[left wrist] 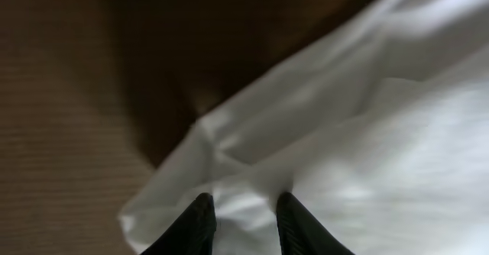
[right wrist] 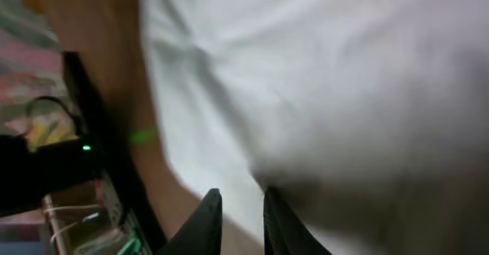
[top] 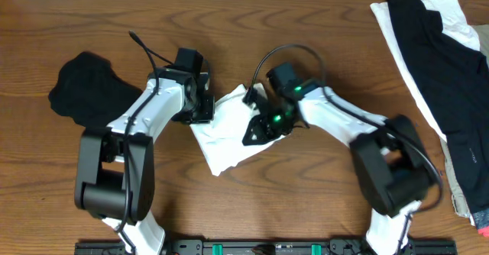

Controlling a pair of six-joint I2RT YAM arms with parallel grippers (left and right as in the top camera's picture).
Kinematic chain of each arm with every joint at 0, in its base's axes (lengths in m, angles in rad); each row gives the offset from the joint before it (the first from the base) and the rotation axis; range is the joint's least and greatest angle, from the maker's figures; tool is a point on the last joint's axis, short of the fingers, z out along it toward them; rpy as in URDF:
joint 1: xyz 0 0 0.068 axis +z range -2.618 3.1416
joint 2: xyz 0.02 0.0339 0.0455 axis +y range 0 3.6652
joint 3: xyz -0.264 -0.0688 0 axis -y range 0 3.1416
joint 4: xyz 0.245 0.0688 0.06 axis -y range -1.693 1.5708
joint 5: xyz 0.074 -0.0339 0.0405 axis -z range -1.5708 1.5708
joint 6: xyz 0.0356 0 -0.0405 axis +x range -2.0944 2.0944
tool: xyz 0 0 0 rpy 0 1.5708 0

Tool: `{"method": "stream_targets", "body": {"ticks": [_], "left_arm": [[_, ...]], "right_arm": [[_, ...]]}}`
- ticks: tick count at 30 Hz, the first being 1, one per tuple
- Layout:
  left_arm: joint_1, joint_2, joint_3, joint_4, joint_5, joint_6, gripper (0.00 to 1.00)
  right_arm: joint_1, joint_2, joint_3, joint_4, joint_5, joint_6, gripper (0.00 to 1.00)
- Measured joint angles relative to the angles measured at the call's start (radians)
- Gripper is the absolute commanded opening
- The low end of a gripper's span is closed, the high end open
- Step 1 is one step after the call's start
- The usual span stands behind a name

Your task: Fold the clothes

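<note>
Your crumpled white cotton T-shirt (top: 229, 140) lies btwn both arms: left pincer (left wrist: 246, 221) on its L edge, right pincer (right wrist: 242, 217) over its middle, both narrow, can't tell if gripping.

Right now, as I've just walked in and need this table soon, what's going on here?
Two robot arms are working on a crumpled white T-shirt on the table. The left hand is at its left edge, the right hand over its middle, both down at the cloth; whether either grips it is unclear. It isn't neatly folded yet. A black garment lies to the left, and more clothes are piled at the far right.
</note>
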Motion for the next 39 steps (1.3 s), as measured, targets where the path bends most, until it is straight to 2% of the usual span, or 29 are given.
{"method": "stream_targets", "body": {"ticks": [5,9,12,15,19,22,29,30,31,32,33,36,39], "left_arm": [[0.000,0.034,0.000,-0.029,-0.034,-0.003,0.29],[0.000,0.042,-0.002,-0.076,-0.026,-0.034,0.22],[0.003,0.040,-0.019,-0.103,0.015,-0.056,0.21],[0.006,0.029,-0.052,-0.132,0.069,-0.084,0.20],[0.008,0.022,-0.088,-0.165,0.143,-0.107,0.19],[0.008,0.021,-0.099,-0.171,0.176,-0.113,0.15],[0.004,-0.036,-0.136,-0.158,0.171,-0.110,0.15],[0.003,-0.058,-0.140,-0.158,0.163,-0.109,0.17],[0.003,-0.086,-0.143,-0.160,0.152,-0.109,0.36],[0.002,-0.117,-0.143,-0.158,0.140,-0.106,0.67],[0.002,-0.164,-0.143,-0.152,0.123,-0.107,0.82],[0.002,-0.277,-0.143,-0.108,0.074,-0.108,0.99],[0.002,-0.342,-0.142,-0.040,0.036,-0.103,0.98]], "right_arm": [[-0.009,0.084,0.005,-0.006,-0.001,0.006,0.14],[-0.012,0.087,0.009,-0.009,0.006,0.007,0.15],[-0.018,0.087,0.014,-0.008,0.013,0.006,0.18],[-0.034,0.087,0.035,-0.007,0.039,0.001,0.25],[-0.063,0.087,0.088,-0.011,0.125,-0.016,0.27],[-0.084,0.090,0.135,-0.069,0.208,-0.045,0.28],[-0.117,0.120,0.261,-0.294,0.373,-0.113,0.28],[-0.117,0.120,0.275,-0.318,0.387,-0.119,0.28],[-0.117,0.120,0.291,-0.337,0.401,-0.122,0.29],[-0.117,0.119,0.305,-0.347,0.410,-0.126,0.29],[-0.117,0.118,0.314,-0.351,0.420,-0.129,0.29],[-0.117,0.100,0.318,-0.356,0.438,-0.133,0.30],[-0.117,0.065,0.318,-0.369,0.451,-0.136,0.30]]}}
